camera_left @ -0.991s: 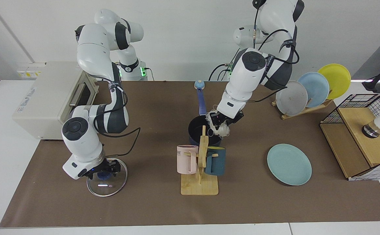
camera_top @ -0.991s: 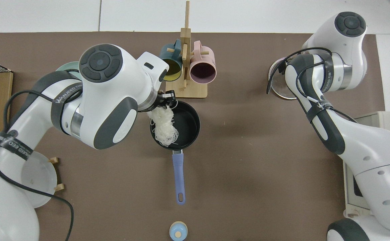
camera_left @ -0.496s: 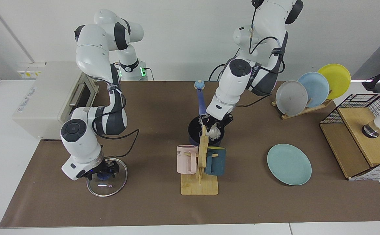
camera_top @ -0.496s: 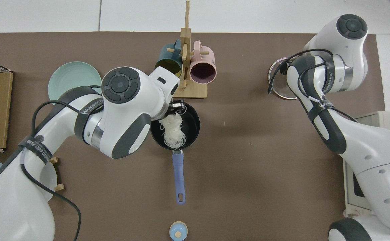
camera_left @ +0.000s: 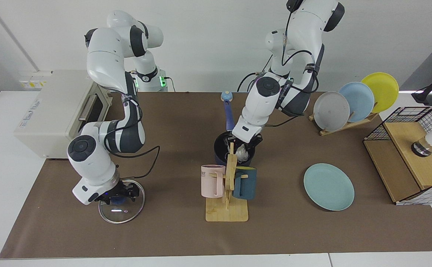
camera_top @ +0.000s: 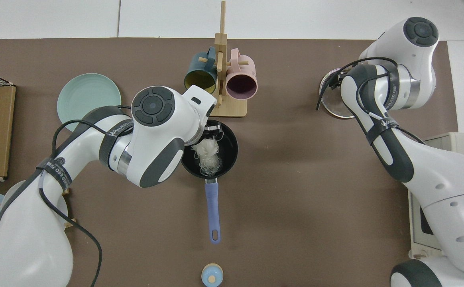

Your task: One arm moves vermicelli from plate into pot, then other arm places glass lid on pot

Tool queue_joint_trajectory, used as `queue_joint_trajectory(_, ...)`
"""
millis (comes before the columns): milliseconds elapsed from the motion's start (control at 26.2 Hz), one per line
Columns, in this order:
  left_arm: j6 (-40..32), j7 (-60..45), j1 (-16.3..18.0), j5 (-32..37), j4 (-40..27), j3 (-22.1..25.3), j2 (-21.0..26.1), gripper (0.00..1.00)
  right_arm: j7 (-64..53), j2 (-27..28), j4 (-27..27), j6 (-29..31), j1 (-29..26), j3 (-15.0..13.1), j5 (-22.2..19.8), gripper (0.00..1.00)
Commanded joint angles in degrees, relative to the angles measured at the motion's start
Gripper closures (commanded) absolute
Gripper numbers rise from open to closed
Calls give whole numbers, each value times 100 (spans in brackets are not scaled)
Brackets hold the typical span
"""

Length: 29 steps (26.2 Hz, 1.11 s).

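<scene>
The left hand (camera_left: 244,145) is seen just right of frame centre in the facing view, lowered into the mouth of the pot (camera_left: 222,149), and is clamped on a white bundle of vermicelli (camera_left: 242,152); in the top view the same hand (camera_top: 212,129) is found at the pot's upper-left rim, w/ the vermicelli (camera_top: 208,153) hung down from it onto the black inside of the pot (camera_top: 226,149). The pot's blue handle (camera_top: 212,209) is pointed toward the bottom of the top view, and a light blue knob (camera_top: 212,275) is seen apart from its tip, near the bottom edge. A wooden mug stand (camera_left: 228,207) w/ a pink mug (camera_left: 212,181) and a dark teal mug (camera_left: 245,183) is placed just below the pot in the facing view. The plate (camera_left: 329,186) is left bare at lower right of that view, well apart from the pot. At lower left, the right hand (camera_left: 118,193) is held at the blue knob of the glass lid (camera_left: 121,213), which is laid flat on the table (camera_left: 294,233); whether its fingers are closed on the knob cannot be told. Upright plates in a rack (camera_left: 357,102) are seen at upper right.
</scene>
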Motion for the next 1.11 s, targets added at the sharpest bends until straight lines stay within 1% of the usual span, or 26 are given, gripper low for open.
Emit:
queue_joint_trajectory(0,-18,-81,20,122,62,98,-203,0,-231,-85,-232,128,-76,57,91,3)
queue_joint_trajectory(76,-210,-81,81,113,307,133,-230,0,-231,-103,-241,110,-76,57,65,3)
queue_joint_trajectory(191,-702,41,108,139,738,168,-230,0,-240,-112,-268,75,-76,49,56,3)
queue_joint_trajectory(267,-1027,365,117,113,923,256,-230,0,-240,-138,-320,66,-76,49,47,3)
queue_joint_trajectory(381,-1677,1051,125,52,1327,510,-238,0,-249,-147,-321,57,-76,40,-32,4)
queue_joint_trajectory(534,-2311,1491,143,52,1749,748,-256,0,-249,-182,-347,31,-50,40,-103,4)
queue_joint_trajectory(610,-2452,1693,152,34,1855,923,-378,0,-249,-182,-347,31,-15,31,-111,4)
queue_joint_trajectory(686,-2584,1931,143,-36,1873,1195,-519,0,-249,-182,-347,13,-24,31,-111,4)
queue_joint_trajectory(724,-2628,2080,143,-132,1873,1353,-642,0,-257,-182,-356,13,-24,31,-111,5)
queue_joint_trajectory(762,-2655,2255,143,-263,1873,1494,-756,0,-257,-182,-347,5,-24,31,-120,8)
queue_joint_trajectory(800,-2672,2466,143,-421,1873,1669,-896,0,-257,-182,-356,5,-32,31,-120,19)
queue_joint_trajectory(839,-2716,2677,126,-571,1856,1897,-1037,0,-310,-191,-356,-22,-41,31,-120,43)
queue_joint_trajectory(877,-2777,2853,82,-686,1847,2135,-1151,0,-406,-191,-356,-57,-41,22,-120,64)
queue_joint_trajectory(915,-2848,2985,55,-748,1847,2311,-1231,0,-494,-200,-356,-83,-41,22,-120,78)
queue_joint_trajectory(991,-3032,3292,3,-792,1829,2619,-1389,0,-617,-200,-356,-92,-59,13,-120,100)
queue_joint_trajectory(1067,-3173,3556,2,-792,1794,2804,-1512,0,-635,-200,-356,-92,-68,13,-120,100)
